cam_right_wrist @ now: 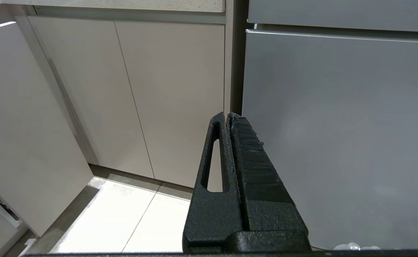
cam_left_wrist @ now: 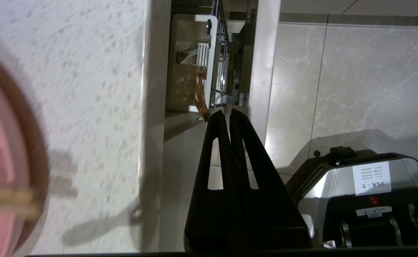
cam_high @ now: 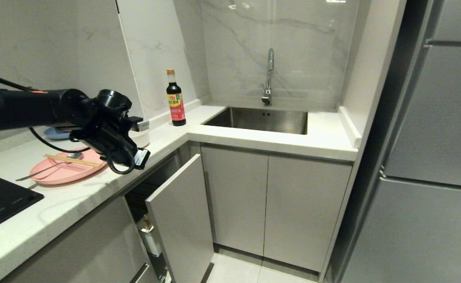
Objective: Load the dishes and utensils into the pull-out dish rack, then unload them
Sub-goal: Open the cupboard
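I am holding the left gripper [cam_left_wrist: 227, 113] just past the front edge of the counter [cam_high: 77, 198], just beside the pink divided plate [cam_high: 63, 173], fingers pressed together and clamped on nothing. The right gripper [cam_right_wrist: 228, 116] is hanging parked down by the cabinet doors, fingers likewise together and empty. Main risk as I am reading it: the hand is sitting out past the counter edge with jaws closed, so any descent from here would be taking the shut fingers down toward the pull-out rack; the spoon [cam_high: 47, 168] is also lying loose on the plate and could be sliding off toward the cooktop [cam_high: 2, 202]. Second risk: the pull-out dish rack [cam_left_wrist: 209, 64], below the counter edge and just beside the plate's position, is standing partly drawn out, and its narrow front panel [cam_high: 181, 220] is jutting into the aisle where the arm or base could be clipping it. Contents: plate is carrying chopsticks and spoon; inside the rack a white caddy and a wooden piece are showing, no dishes visible. The sink [cam_high: 260, 120], well beyond the plate, is showing nothing inside.
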Tool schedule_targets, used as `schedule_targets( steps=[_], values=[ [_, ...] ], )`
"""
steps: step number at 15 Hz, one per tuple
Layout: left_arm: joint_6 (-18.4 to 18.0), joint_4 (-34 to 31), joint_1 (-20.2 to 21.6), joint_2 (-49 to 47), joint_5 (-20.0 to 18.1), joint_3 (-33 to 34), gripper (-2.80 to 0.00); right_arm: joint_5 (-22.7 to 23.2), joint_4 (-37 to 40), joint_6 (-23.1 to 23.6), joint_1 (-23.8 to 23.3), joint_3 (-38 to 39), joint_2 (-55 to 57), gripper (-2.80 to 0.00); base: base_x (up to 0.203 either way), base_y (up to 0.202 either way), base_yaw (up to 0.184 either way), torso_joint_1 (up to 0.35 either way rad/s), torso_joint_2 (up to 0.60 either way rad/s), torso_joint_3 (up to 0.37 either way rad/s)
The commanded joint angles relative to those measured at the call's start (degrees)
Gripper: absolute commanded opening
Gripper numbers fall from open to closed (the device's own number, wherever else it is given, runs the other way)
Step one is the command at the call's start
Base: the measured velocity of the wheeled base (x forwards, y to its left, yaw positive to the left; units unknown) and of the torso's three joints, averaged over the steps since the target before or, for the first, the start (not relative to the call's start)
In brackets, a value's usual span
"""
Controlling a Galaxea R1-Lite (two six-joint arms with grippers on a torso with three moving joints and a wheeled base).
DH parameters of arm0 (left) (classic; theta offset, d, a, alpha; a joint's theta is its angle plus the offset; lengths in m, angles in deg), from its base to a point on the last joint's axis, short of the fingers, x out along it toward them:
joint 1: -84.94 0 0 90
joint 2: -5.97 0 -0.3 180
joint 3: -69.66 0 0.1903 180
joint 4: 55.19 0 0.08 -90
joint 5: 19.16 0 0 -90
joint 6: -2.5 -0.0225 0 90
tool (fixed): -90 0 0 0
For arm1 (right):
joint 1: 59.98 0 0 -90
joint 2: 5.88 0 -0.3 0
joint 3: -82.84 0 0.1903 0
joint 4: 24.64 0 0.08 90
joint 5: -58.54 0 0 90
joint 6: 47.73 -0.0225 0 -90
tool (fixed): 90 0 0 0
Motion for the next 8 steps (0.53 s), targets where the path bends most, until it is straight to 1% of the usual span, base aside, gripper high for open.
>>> schedule_targets(
  steps=[1,3,5,8],
  values=[
    [0.01,-0.13,-0.08,-5.05,0.01,-2.23,-2.8,0.02,0.0,0.0,0.04,0.0,0.03,-2.8,0.0,0.0,0.0,0.0,0.0,0.0],
    [0.48,1.62,-0.15,-8.55,0.01,-3.88,-2.8,0.02,0.0,0.0,0.03,0.0,0.03,-2.8,0.0,0.0,0.0,0.0,0.0,0.0],
    [1.19,5.64,-0.19,-11.09,0.0,-5.13,-2.8,0.02,0.0,0.0,0.02,0.0,0.05,-2.8,0.0,0.0,0.0,0.0,0.0,0.0],
    [1.77,6.78,-0.93,-13.46,0.02,-6.91,-2.8,0.02,0.0,0.0,0.04,0.0,-0.03,-2.8,0.0,0.0,0.0,0.0,0.0,0.0]
  ],
)
